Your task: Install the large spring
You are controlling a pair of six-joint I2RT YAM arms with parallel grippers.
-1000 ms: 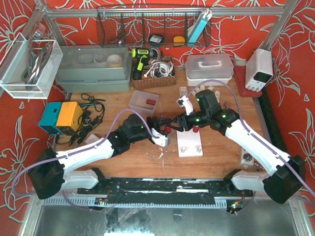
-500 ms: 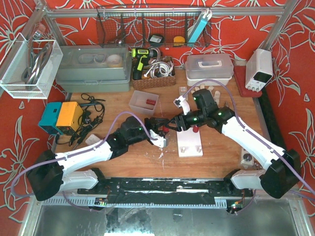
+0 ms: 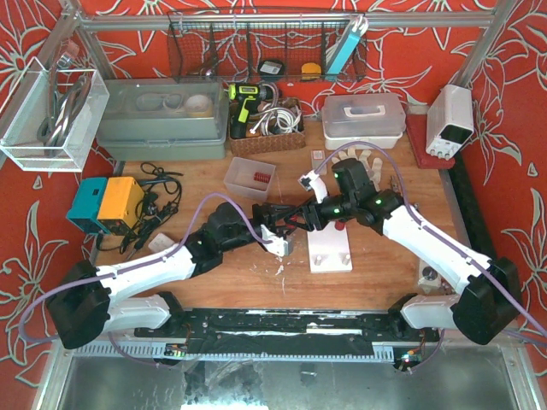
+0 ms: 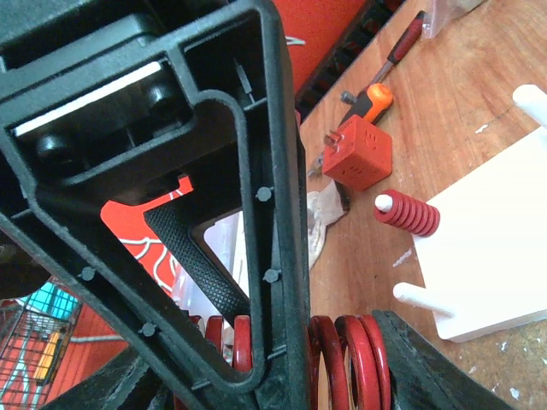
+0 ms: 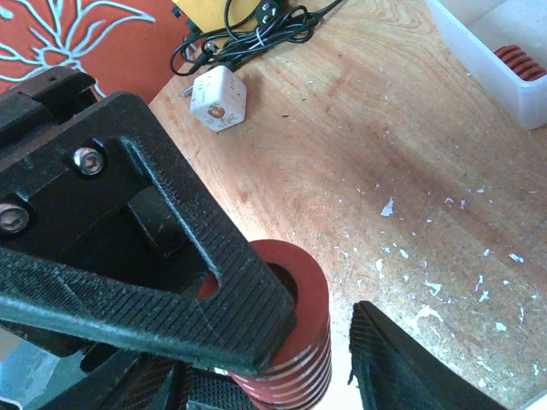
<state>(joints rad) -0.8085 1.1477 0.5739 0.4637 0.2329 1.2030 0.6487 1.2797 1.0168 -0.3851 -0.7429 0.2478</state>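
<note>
The large red spring point(image 4: 363, 363) lies sideways between my left gripper's point(image 4: 282, 376) fingers, which are shut on it above the table. It shows end-on in the right wrist view point(image 5: 308, 307). My right gripper point(image 5: 333, 342) is open, its jaws astride the spring: one finger point(image 5: 171, 290) stands on each side of it. In the top view both grippers, left point(image 3: 275, 231) and right point(image 3: 295, 219), meet just left of the white peg plate point(image 3: 329, 254). A small red spring point(image 4: 408, 213) sits on one of its pegs.
A clear bin with red springs point(image 3: 249, 177) stands behind the grippers. Black cables point(image 3: 158, 201) and a blue-yellow box point(image 3: 107, 203) are at the left. An orange cube point(image 4: 359, 158) and a screwdriver point(image 4: 376, 98) lie beyond the plate. A white cube point(image 5: 218, 98) lies near the cables.
My right gripper has moved left and closed in around the spring held by my left gripper. The left gripper has hardly moved.
</note>
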